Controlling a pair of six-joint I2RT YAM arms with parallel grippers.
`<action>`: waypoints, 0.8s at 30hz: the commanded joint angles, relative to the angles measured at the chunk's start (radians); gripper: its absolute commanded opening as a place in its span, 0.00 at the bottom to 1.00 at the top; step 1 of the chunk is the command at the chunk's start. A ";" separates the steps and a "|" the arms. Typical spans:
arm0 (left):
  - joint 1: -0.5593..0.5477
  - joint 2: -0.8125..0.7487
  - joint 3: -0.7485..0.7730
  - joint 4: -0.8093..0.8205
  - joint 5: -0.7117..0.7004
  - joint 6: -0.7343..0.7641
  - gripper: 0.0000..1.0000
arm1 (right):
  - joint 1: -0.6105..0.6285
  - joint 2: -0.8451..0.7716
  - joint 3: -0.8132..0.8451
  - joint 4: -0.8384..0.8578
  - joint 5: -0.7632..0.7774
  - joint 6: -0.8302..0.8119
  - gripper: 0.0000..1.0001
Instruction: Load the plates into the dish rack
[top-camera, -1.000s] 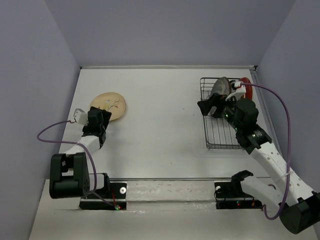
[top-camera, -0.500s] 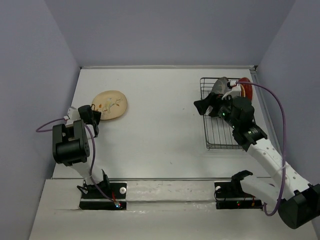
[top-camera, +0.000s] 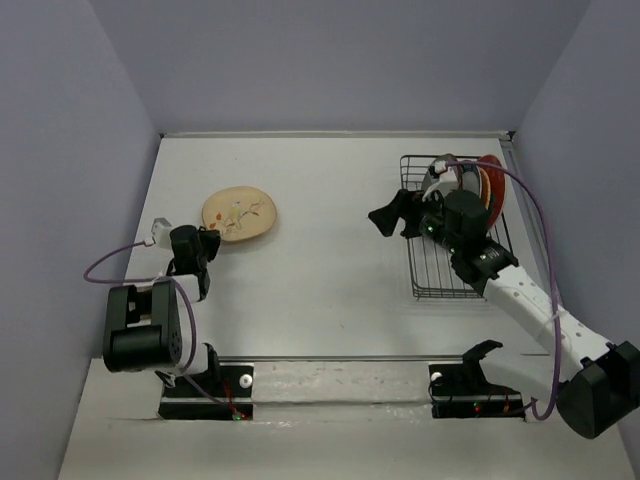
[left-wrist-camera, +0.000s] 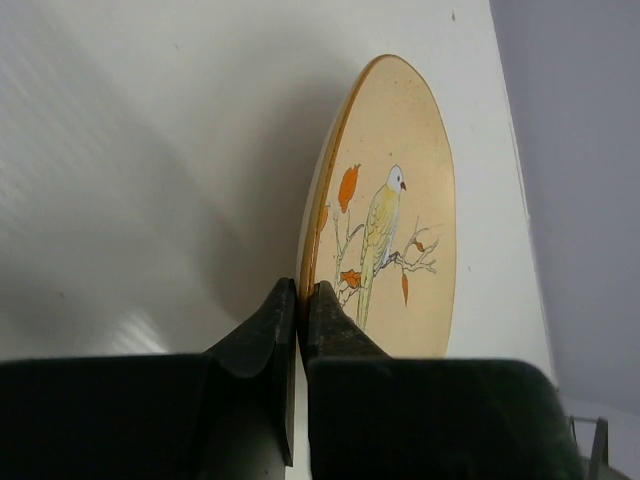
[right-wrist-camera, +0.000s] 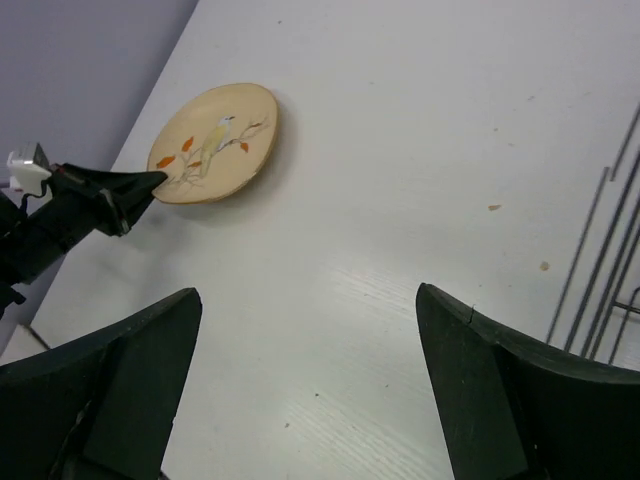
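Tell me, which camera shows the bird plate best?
The left wrist view: the cream plate sits close up, so bird, branch and orange leaves read clearly, with the left claw shut on its rim. The right wrist view shows the whole plate, small and distant; the top view shows a pale disc with faint marks.

White tabletop (top-camera: 320, 290) under soft even light, plain lavender walls (top-camera: 330, 60) at its back and both sides

Cream bird plate (top-camera: 238, 214) left, rim pinched; other plates (top-camera: 482, 185) upright in rack (top-camera: 440, 272).
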 joint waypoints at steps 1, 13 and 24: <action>-0.083 -0.234 -0.070 0.100 0.031 -0.023 0.06 | 0.086 0.062 0.083 0.072 -0.066 0.026 0.94; -0.160 -0.689 -0.254 -0.020 0.288 -0.023 0.06 | 0.178 0.350 0.119 0.229 -0.121 0.157 0.99; -0.172 -0.931 -0.357 -0.051 0.546 -0.050 0.06 | 0.228 0.587 0.212 0.313 -0.187 0.238 0.99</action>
